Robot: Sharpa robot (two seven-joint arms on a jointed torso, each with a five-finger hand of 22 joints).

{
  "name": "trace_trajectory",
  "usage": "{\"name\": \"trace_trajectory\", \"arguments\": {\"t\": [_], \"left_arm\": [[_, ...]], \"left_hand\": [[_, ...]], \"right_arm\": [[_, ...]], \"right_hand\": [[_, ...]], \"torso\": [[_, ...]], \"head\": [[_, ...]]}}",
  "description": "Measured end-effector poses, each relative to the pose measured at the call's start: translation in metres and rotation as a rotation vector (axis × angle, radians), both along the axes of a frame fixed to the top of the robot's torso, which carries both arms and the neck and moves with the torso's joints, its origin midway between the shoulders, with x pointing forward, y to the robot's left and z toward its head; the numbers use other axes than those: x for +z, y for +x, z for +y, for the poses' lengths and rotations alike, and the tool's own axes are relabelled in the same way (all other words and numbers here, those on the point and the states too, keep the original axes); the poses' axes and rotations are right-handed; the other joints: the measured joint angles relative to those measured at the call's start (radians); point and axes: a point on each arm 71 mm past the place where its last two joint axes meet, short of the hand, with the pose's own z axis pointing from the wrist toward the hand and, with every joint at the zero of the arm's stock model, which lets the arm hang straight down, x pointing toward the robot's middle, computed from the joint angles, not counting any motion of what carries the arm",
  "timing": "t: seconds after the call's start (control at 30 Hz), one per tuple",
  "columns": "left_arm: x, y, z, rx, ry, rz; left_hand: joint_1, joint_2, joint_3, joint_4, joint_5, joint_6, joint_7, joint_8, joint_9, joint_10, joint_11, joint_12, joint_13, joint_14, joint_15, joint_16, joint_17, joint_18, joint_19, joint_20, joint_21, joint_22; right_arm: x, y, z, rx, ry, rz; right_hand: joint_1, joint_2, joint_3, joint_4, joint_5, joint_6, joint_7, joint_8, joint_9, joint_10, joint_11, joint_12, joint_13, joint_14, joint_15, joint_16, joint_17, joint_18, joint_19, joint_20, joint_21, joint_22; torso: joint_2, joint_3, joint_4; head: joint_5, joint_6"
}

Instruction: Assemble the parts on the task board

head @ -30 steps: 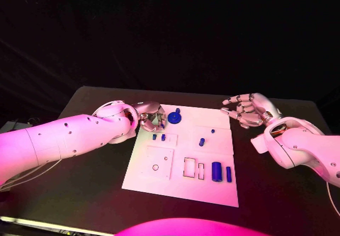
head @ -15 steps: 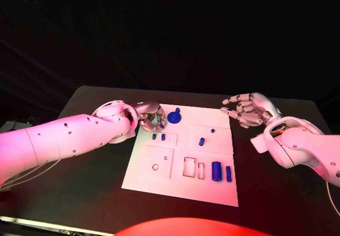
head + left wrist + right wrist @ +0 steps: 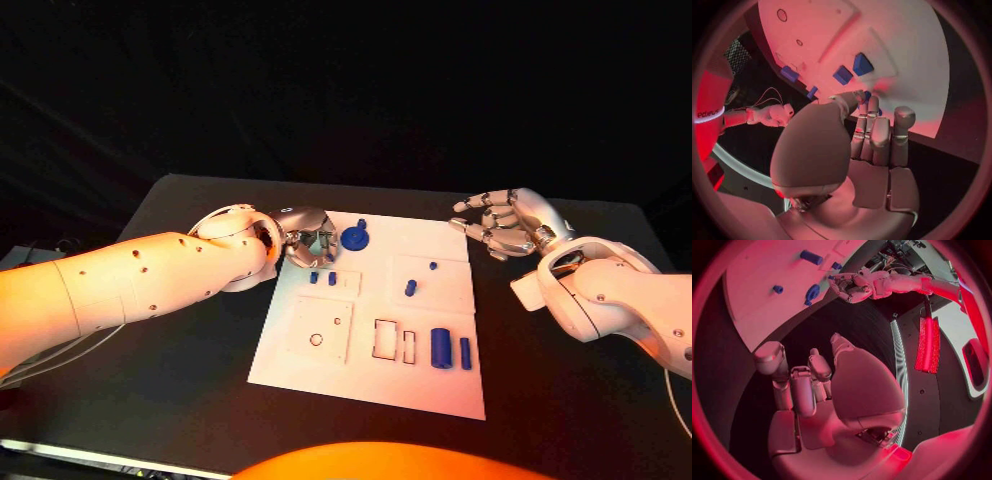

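The white task board (image 3: pixel 433 385) lies in the middle of the black table. My left hand (image 3: pixel 307 240) hovers at the board's far left corner with its fingers curled in. In the left wrist view a small blue part (image 3: pixel 867 94) shows pinched between the thumb and fingertips (image 3: pixel 879 132). A round blue disc part (image 3: pixel 355 239) lies just right of that hand. Two small blue blocks (image 3: pixel 313 278) stand in the board below it. My right hand (image 3: pixel 503 224) hangs off the board's far right corner, fingers apart and holding nothing.
More blue parts sit on the board: a short peg (image 3: pixel 411 288), a thick cylinder (image 3: pixel 440 349) and a thin bar (image 3: pixel 464 353) near the right edge. Rectangular slots (image 3: pixel 387 340) and a round hole (image 3: pixel 316 340) lie in the near half. Black table (image 3: pixel 173 400) surrounds the board.
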Motion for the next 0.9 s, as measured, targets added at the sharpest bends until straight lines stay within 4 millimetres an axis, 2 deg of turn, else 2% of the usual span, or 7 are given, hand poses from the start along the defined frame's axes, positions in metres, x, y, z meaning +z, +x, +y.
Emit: {"name": "trace_trajectory", "arguments": {"t": [0.17, 0.33, 0.43, 0.9], "left_arm": [[-0.0004, 0.0002, -0.0001, 0.001, 0.000, 0.001], [-0.0013, 0.0005, 0.0005, 0.003, 0.002, 0.004], [-0.0025, 0.0002, 0.0008, 0.004, 0.005, 0.011], [-0.0046, -0.0007, 0.0018, 0.007, 0.006, 0.036]], "left_hand": [[-0.004, -0.004, -0.003, 0.003, 0.000, 0.000, 0.000, 0.000, 0.000, 0.000, 0.000, 0.002, 0.002, 0.000, 0.000, 0.004, 0.003, 0.000, 0.000, 0.000, 0.000, 0.000], [-0.005, -0.005, -0.007, 0.007, 0.000, -0.018, 0.006, -0.017, 0.000, 0.000, 0.000, 0.002, 0.010, 0.000, 0.000, 0.004, 0.001, 0.000, 0.000, 0.000, 0.000, -0.005], [-0.009, -0.001, -0.007, 0.007, 0.000, -0.041, 0.015, -0.035, -0.005, -0.020, 0.014, -0.007, 0.015, -0.009, 0.009, 0.003, -0.026, 0.000, -0.012, 0.004, -0.016, -0.027], [-0.009, -0.001, -0.007, 0.007, 0.000, -0.065, 0.021, -0.056, -0.010, -0.045, 0.023, -0.023, 0.015, -0.020, 0.020, -0.004, -0.046, 0.000, -0.025, 0.011, -0.027, -0.042]], "right_arm": [[0.0000, 0.0000, 0.0000, 0.000, 0.000, 0.000], [0.0000, 0.0000, -0.0001, 0.000, 0.000, 0.000], [0.0000, 0.0001, -0.0005, -0.001, 0.000, 0.000], [-0.0002, 0.0003, -0.0014, -0.003, -0.001, 0.000]], "right_hand": [[0.000, 0.000, 0.000, 0.000, 0.000, 0.000, 0.000, 0.000, 0.000, 0.000, 0.000, 0.000, 0.000, 0.000, 0.000, 0.000, 0.000, 0.000, 0.000, 0.000, 0.000, 0.000], [0.000, 0.000, 0.000, 0.000, 0.000, 0.000, 0.000, 0.000, 0.000, 0.000, 0.000, 0.000, 0.000, 0.000, 0.000, 0.000, 0.000, 0.000, 0.000, 0.000, 0.000, 0.000], [0.000, 0.000, 0.002, -0.002, 0.000, 0.000, 0.000, 0.000, 0.000, 0.000, 0.000, 0.000, -0.001, 0.000, 0.000, 0.000, 0.000, 0.000, 0.000, 0.000, -0.002, -0.001], [0.000, 0.000, 0.003, -0.003, 0.000, 0.000, 0.000, 0.000, -0.001, 0.000, 0.000, 0.000, -0.003, 0.000, 0.000, -0.004, 0.000, 0.000, 0.000, 0.000, -0.004, -0.001]], "torso": [[0.000, 0.0002, -0.0009], [0.000, 0.0003, -0.0012], [0.000, 0.0002, -0.0007], [0.000, -0.0004, -0.0005]], "head": [[-0.001, 0.000], [-0.002, 0.000], [-0.003, 0.001], [-0.002, 0.000]]}}
